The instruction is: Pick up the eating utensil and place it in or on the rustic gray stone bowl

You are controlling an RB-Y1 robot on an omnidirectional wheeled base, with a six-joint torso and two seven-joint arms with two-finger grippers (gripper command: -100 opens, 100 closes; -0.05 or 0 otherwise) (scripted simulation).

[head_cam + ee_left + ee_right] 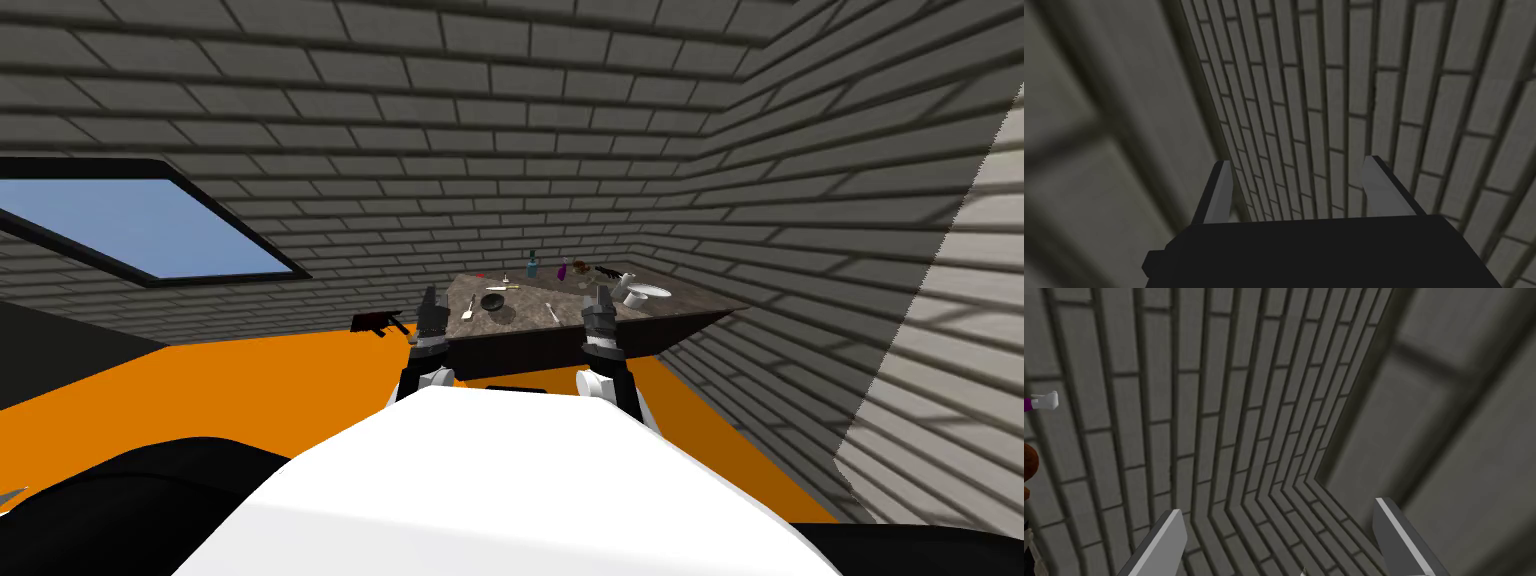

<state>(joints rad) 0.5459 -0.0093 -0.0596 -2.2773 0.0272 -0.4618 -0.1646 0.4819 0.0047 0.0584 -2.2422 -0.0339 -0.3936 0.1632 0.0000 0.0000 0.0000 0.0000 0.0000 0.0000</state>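
Jaws wide and empty on both arms, short of the desk (590,300) at mid-frame, I'd roll closer, then lower the right pair squarely over the thin pale utensil lying right of the dark bowl (492,301).

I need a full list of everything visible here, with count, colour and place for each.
table: one, dark speckled top, corner ahead
bowl: one, dark, table's near left
utensils: three, pale, one either side of the bowl and a knife behind it
teal bottle: one, table's far edge
purple bottle: one, right of the teal one
dish: one, white, table's right side
window: one, blue, black frame, left wall
floor: orange
left gripper: open, raised before the table
right gripper: open, raised before the table
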